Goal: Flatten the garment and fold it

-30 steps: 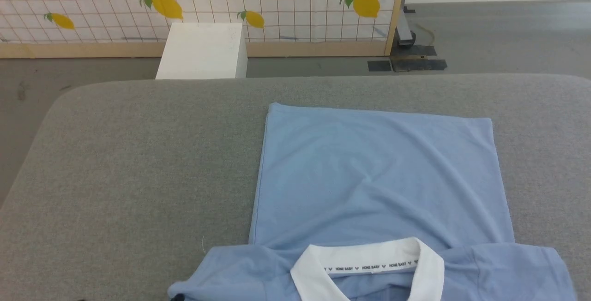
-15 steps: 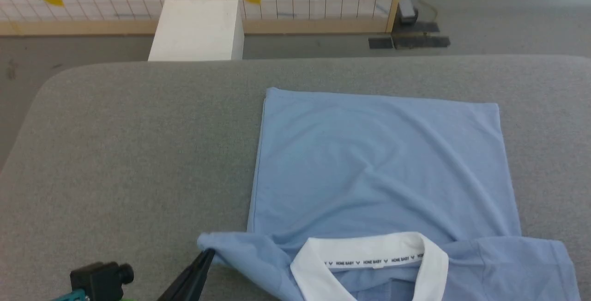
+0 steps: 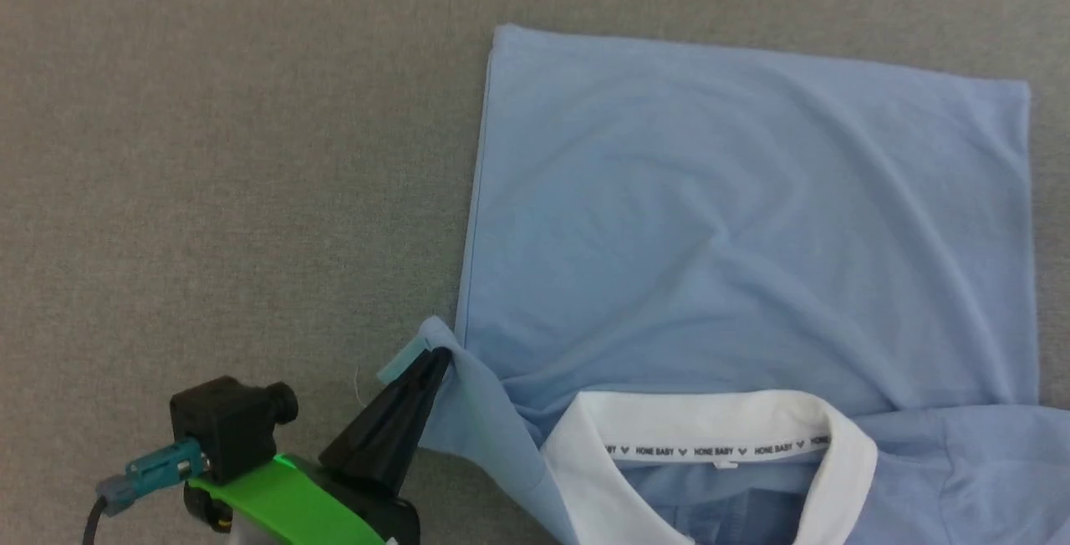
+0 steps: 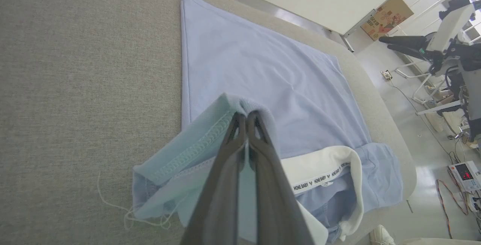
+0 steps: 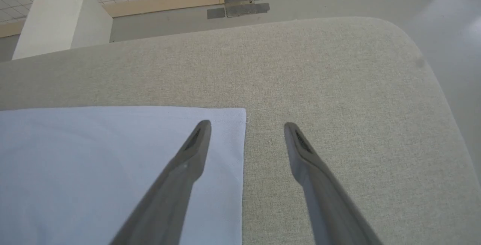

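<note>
left tool (image 3: pixel 436 357) pinches a sleeve of the soft knit garment (image 3: pixel 719 219) (stitched hem showing), right tool (image 5: pixel 247 125) spread over woven grey tabletop (image 3: pixel 209 152)

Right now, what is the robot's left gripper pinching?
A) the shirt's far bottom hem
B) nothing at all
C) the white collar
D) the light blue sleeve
D: the left gripper is shut on a bunched fold of the light blue sleeve of the polo shirt, while the white collar lies clear of its tips.
</note>
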Robot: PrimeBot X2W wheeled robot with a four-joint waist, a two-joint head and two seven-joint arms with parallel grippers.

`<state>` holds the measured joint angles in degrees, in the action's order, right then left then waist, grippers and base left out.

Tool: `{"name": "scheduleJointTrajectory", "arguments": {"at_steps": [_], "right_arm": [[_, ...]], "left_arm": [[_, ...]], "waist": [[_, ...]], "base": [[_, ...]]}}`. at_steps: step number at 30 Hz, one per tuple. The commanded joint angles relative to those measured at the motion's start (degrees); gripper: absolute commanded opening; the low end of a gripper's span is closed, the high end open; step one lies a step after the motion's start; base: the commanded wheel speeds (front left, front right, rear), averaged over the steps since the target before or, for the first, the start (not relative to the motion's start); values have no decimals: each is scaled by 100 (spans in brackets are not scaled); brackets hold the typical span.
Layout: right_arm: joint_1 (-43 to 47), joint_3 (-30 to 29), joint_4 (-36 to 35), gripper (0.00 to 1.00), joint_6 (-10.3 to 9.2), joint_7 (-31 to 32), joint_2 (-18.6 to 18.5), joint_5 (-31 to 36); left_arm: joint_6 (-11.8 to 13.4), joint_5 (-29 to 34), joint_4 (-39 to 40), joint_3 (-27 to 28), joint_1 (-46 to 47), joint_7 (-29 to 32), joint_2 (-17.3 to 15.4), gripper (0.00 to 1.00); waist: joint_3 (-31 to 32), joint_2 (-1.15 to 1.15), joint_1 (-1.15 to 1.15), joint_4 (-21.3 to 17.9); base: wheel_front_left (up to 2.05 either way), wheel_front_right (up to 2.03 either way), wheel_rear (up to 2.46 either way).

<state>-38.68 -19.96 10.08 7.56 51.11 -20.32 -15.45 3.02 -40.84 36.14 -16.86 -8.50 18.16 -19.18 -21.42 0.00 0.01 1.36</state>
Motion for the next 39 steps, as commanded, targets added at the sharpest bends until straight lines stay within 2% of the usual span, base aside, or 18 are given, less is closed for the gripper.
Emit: {"name": "scheduleJointTrajectory", "arguments": {"at_steps": [1, 6, 13, 14, 15, 16, 22, 28, 33, 39], "right_arm": [[-116, -5, 111, 100, -8, 99, -41, 65], [-296, -147, 366, 100, -8, 323, -89, 255], [-411, -330, 674, 100, -8, 294, -156, 367], [-419, -321, 696, 65, -8, 285, -155, 356], [-432, -315, 714, 14, -8, 263, -163, 348], [-474, -286, 743, 0, -8, 187, -178, 294], [-549, -182, 779, 0, -8, -203, -233, 199], [-219, -82, 656, 0, -8, -762, -128, -287], [787, -146, 306, 0, -8, -1249, -135, -681], [2292, -656, -322, 0, -8, -1498, 294, -993]], "left_arm": [[-34, 62, 30, -27, 151, 21, 29, 0], [-52, 142, 39, -102, 307, 14, 61, 0], [-72, 170, -5, -166, 451, -26, 127, 0], [-69, 171, -15, -165, 457, -33, 131, 0], [-68, 172, -24, -162, 465, -40, 134, 0], [-70, 159, -38, -142, 488, -79, 150, 0], [-105, 111, -116, -62, 556, -227, 196, 0], [-148, 73, -374, 57, 622, -449, 253, 0], [-182, 19, -630, 156, 567, -650, 292, 0], [-192, -108, -773, 221, 358, -720, 280, 0]], "waist": [[-633, 0, -1, 300], [-940, 0, -1, 437], [-1175, 0, -1, 572], [-1187, 0, -1, 578], [-1199, 0, -1, 584], [-1206, 0, -1, 592], [-1046, 0, -1, 515], [-522, 0, -1, 303], [35, 0, -1, 36], [595, 0, -1, -286]], "base": [[0, 0, 0], [0, 0, 0], [0, 0, 0], [0, 0, 0], [0, 0, 0], [0, 0, 0], [0, 0, 0], [0, 0, 0], [0, 0, 0], [0, 0, 0]]}}
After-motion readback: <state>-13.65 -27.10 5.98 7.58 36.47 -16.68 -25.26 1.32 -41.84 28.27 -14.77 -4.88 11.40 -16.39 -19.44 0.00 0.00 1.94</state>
